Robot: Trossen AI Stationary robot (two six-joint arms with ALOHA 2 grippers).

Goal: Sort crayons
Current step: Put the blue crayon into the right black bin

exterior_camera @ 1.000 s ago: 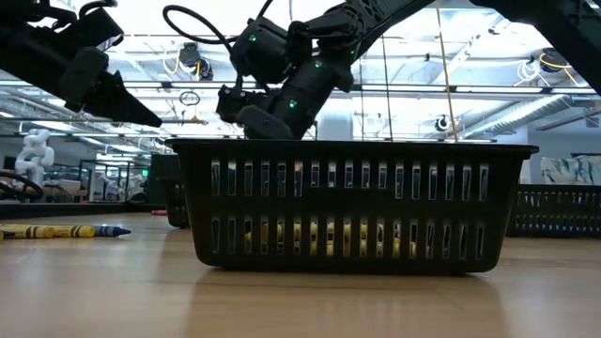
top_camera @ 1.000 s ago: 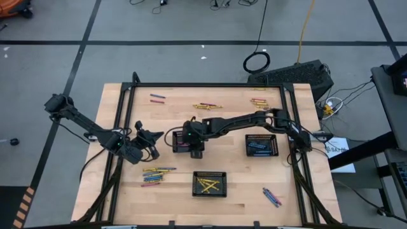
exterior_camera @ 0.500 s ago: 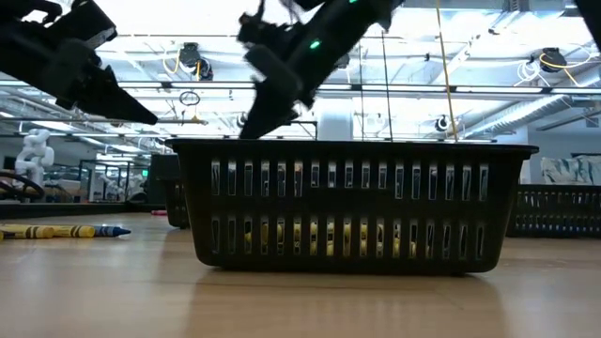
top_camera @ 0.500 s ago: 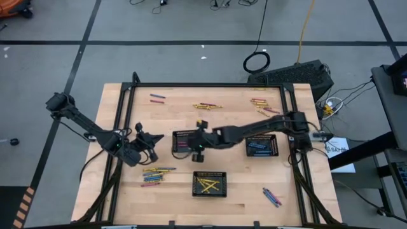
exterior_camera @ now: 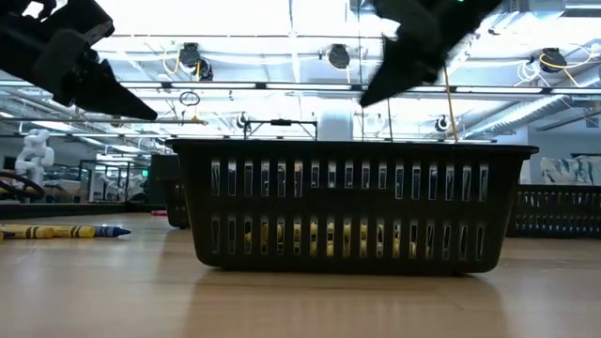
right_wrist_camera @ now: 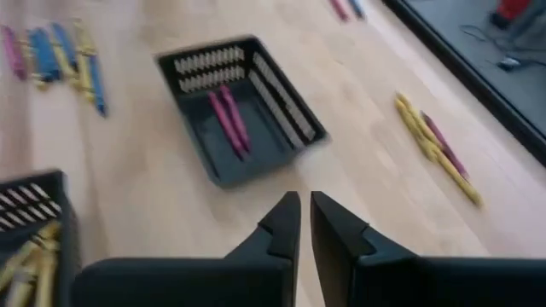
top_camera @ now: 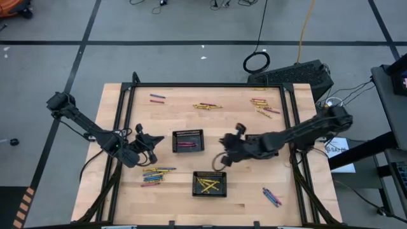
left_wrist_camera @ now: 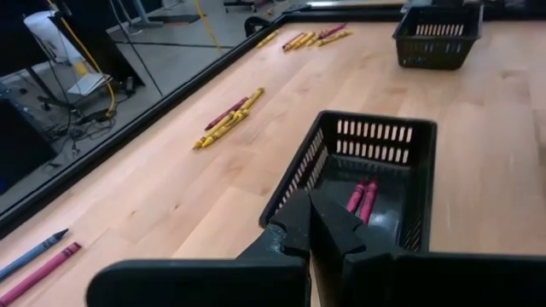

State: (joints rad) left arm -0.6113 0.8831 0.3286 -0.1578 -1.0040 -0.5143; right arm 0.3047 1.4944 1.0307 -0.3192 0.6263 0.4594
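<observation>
Three black mesh trays stand mid-table. The left one [top_camera: 188, 133] holds two pink crayons [left_wrist_camera: 363, 196], the near one [top_camera: 210, 173] yellow crayons [top_camera: 208, 184], and a third [left_wrist_camera: 437, 38] lies under my right arm in the high view. Loose crayons lie in small clusters: near left [top_camera: 156, 173], far middle [top_camera: 206, 106], far right [top_camera: 262, 105], near right [top_camera: 272, 197]. My left gripper [top_camera: 154, 140] hangs shut just left of the pink tray. My right gripper [top_camera: 224, 156] hovers between the trays, fingers almost together, with nothing between them [right_wrist_camera: 304, 203].
A black frame [top_camera: 210, 85] borders the wooden tabletop. A pair of crayons [top_camera: 157, 97] lies at the far left. Bare wood lies between the trays and along the near edge. In the low view the yellow tray [exterior_camera: 347, 207] fills the foreground, with crayons [exterior_camera: 56, 231] to its left.
My right gripper has left its place over the pink tray, swinging toward the table's right edge and rising; it has also turned. It now hangs above bare wood beside the yellow tray's far right corner. The trays and crayons have stayed put.
</observation>
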